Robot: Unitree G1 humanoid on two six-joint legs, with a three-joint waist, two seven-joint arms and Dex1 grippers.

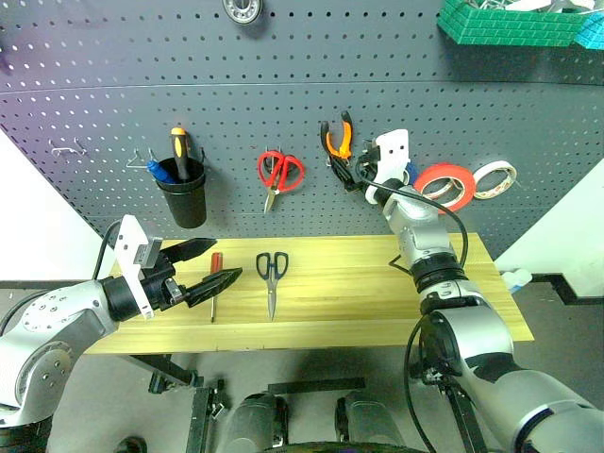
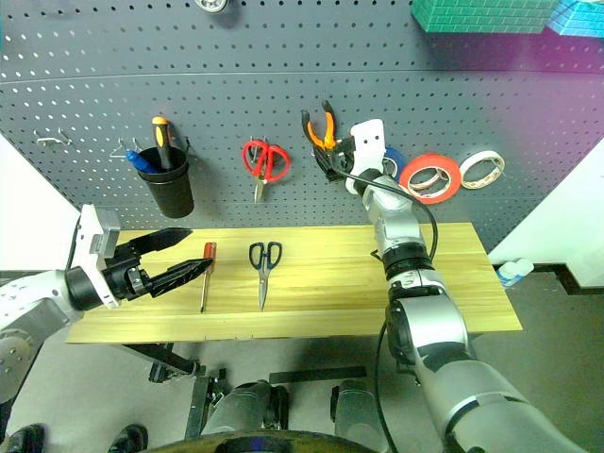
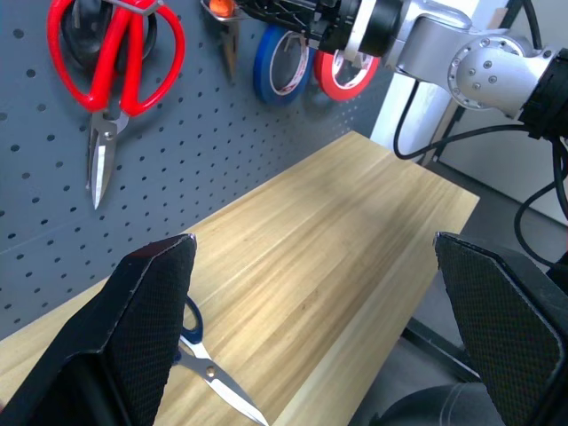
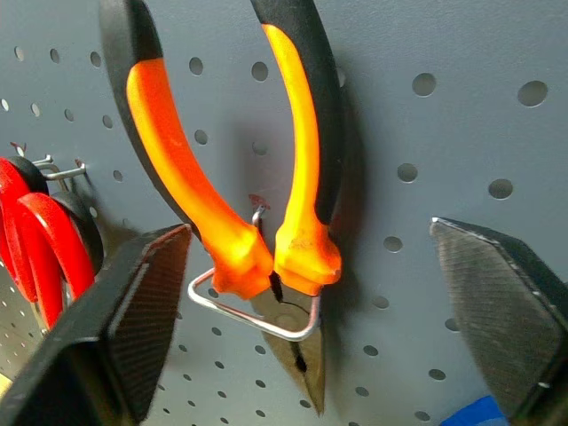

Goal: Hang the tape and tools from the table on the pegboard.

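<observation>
The right gripper (image 4: 302,328) stands with jaws wide open around the hung pliers (image 4: 266,177), holding nothing. The scissors (image 1: 272,279) lie on the worktop (image 1: 377,283), long axis pointing away from the pegboard (image 1: 283,94), nearer the left gripper (image 1: 209,269), whose jaws are also open and empty.

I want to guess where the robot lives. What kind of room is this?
It looks like a workshop or tool bench. A grey pegboard on the wall holds pliers, scissors and tape rolls, and a wooden table stands in front of it.

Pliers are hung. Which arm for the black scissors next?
Left, likely. Its open claw hovers over the table beside the black scissors; the right claw, open, is up at the pliers.
</observation>
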